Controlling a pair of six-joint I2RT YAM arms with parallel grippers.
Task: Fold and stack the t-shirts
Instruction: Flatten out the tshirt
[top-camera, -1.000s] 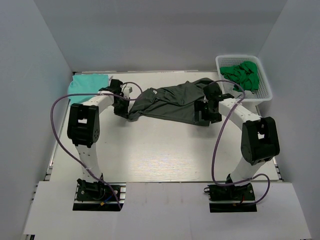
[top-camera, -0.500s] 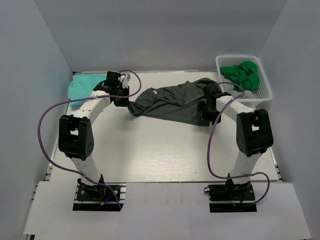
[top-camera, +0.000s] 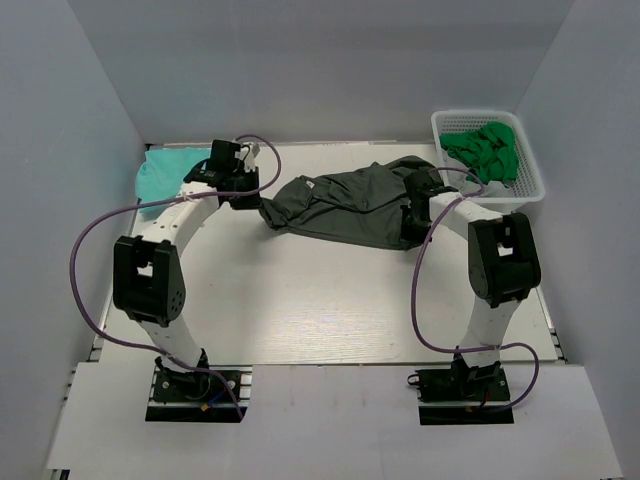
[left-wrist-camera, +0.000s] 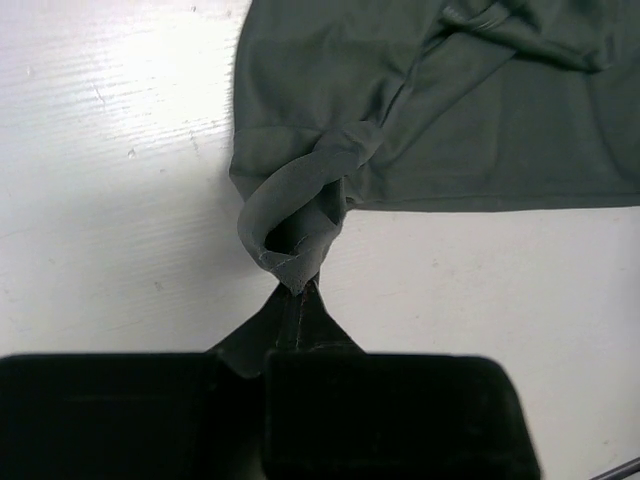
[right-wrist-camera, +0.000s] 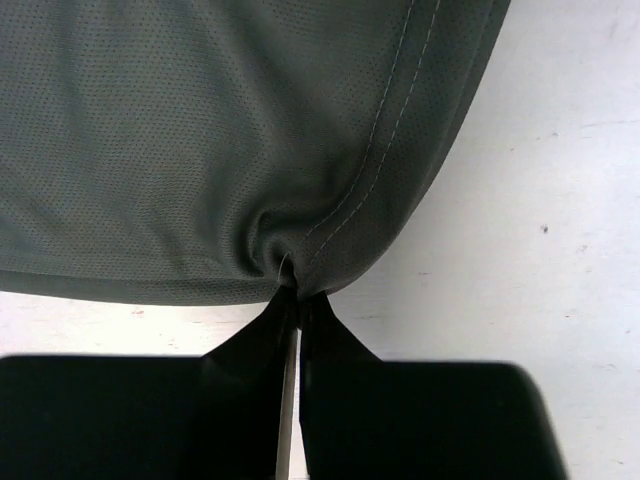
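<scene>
A dark grey-green t-shirt (top-camera: 345, 205) lies crumpled across the back middle of the table. My left gripper (top-camera: 250, 198) is shut on its left corner, and the pinched cloth (left-wrist-camera: 295, 215) bunches into a small roll just past the tips (left-wrist-camera: 303, 287). At the shirt's right side my right gripper (top-camera: 412, 215) is shut on the stitched hem (right-wrist-camera: 300, 250), which puckers at the tips (right-wrist-camera: 297, 297). A light mint-teal t-shirt (top-camera: 165, 172) lies folded at the back left, behind the left arm. Bright green t-shirts (top-camera: 485, 150) are heaped in the basket.
A white mesh basket (top-camera: 530, 170) stands at the back right corner, close behind the right arm. Grey walls close in the table on three sides. Purple cables loop off both arms. The white tabletop (top-camera: 310, 300) stretches towards the near edge.
My right gripper has closed on the dark shirt's hem; a second ago it stood open there. The left gripper has lifted its corner higher, and the right gripper has come down a little.
</scene>
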